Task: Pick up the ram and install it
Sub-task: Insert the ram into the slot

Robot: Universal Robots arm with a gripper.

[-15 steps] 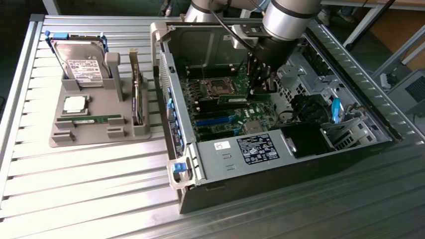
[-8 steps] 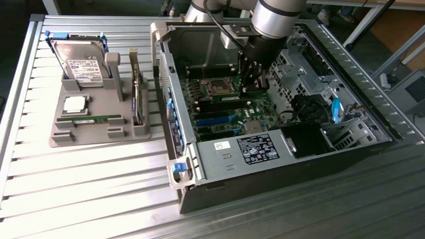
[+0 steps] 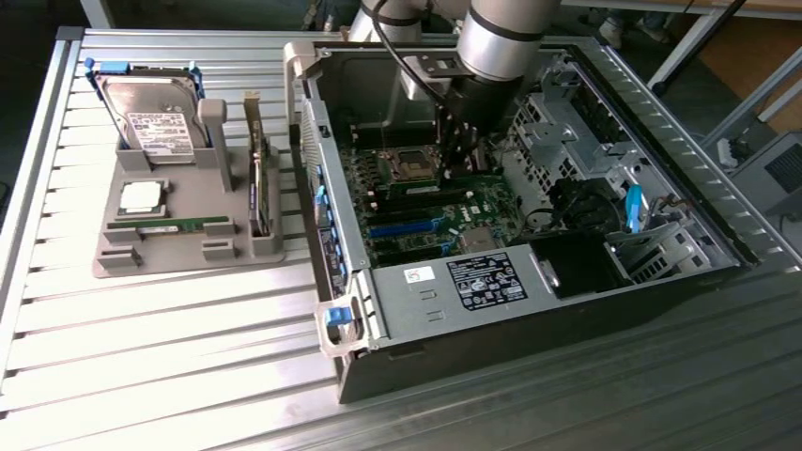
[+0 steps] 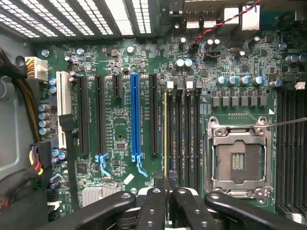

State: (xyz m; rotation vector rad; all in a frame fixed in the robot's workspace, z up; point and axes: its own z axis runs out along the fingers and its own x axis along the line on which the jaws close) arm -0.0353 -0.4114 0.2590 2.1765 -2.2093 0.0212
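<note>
Wrist view: the black jaws (image 4: 166, 196) are clenching the thin green ram stick (image 4: 166, 139) edge-on, hanging over the black memory slots (image 4: 187, 139) just beside them.

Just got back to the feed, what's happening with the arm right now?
The arm is reaching down into the open computer case, and its pincer is shut on a ram stick, held edge-on over the memory slots beside the empty processor socket. A second ram stick lies in the grey parts holder on the table, with the hard drive.
</note>
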